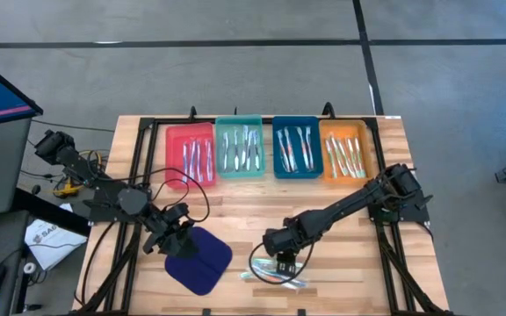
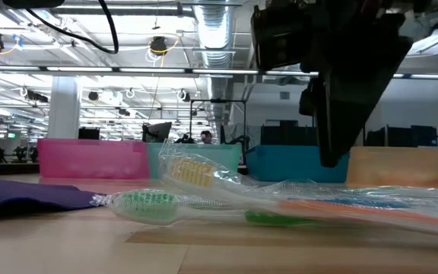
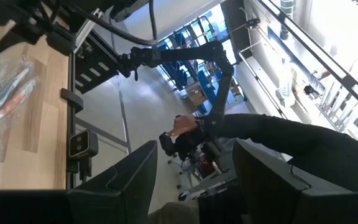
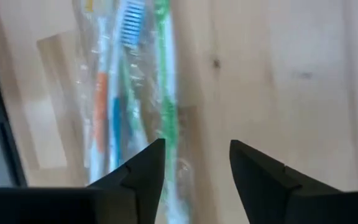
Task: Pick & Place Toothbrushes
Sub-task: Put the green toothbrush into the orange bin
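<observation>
Several wrapped toothbrushes (image 4: 129,106) were seen lying side by side on the wooden table (image 4: 278,68), with orange, blue and green handles and blue bristles. The right gripper (image 4: 194,171) was held just above them, its two dark fingers (image 4: 260,177) parted, nothing between them.

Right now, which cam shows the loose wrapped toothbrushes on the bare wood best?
Right wrist view: the wrapped toothbrushes lie right ahead of the right gripper, with orange, blue and green handles distinct. Low view shows them side-on, overlapping. High view shows a small cluster partly under the arm. Left wrist view catches them at its edge.
</observation>
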You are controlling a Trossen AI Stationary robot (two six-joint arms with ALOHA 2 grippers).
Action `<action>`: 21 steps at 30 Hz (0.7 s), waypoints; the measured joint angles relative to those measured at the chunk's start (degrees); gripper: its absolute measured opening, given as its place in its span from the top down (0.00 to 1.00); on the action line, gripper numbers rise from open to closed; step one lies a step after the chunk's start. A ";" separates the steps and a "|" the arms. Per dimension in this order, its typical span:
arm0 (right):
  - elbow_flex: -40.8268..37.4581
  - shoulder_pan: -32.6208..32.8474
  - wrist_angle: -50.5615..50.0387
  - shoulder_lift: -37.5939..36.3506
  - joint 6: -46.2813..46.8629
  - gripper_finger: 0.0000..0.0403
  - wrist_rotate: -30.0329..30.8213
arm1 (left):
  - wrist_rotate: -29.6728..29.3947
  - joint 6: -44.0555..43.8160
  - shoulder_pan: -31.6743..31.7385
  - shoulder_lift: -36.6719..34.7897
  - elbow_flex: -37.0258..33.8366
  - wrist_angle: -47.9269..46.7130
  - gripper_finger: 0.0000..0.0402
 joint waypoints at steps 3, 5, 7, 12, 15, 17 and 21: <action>-0.04 0.60 0.65 0.43 1.06 0.55 -0.07 | 0.00 -0.07 0.00 0.00 0.00 0.00 0.49; 0.00 1.21 1.65 0.38 2.45 0.55 0.00 | 0.02 -0.75 0.00 0.00 0.00 0.00 0.49; 0.01 2.05 1.58 0.38 2.87 0.55 0.13 | 0.02 -0.98 0.00 0.00 0.00 0.00 0.49; 0.00 3.53 1.47 0.38 3.04 0.59 1.54 | 0.02 -1.12 0.00 0.00 0.00 0.00 0.49; 0.00 3.85 1.54 0.38 3.05 0.62 2.54 | 0.02 -1.14 0.00 0.00 0.00 0.00 0.49; 0.00 4.11 1.16 0.38 3.05 0.63 4.56 | 0.02 -1.14 0.00 0.00 0.00 0.00 0.49; 0.00 3.97 1.89 0.38 3.43 0.62 6.66 | 0.02 -1.14 0.00 -0.01 0.00 0.00 0.49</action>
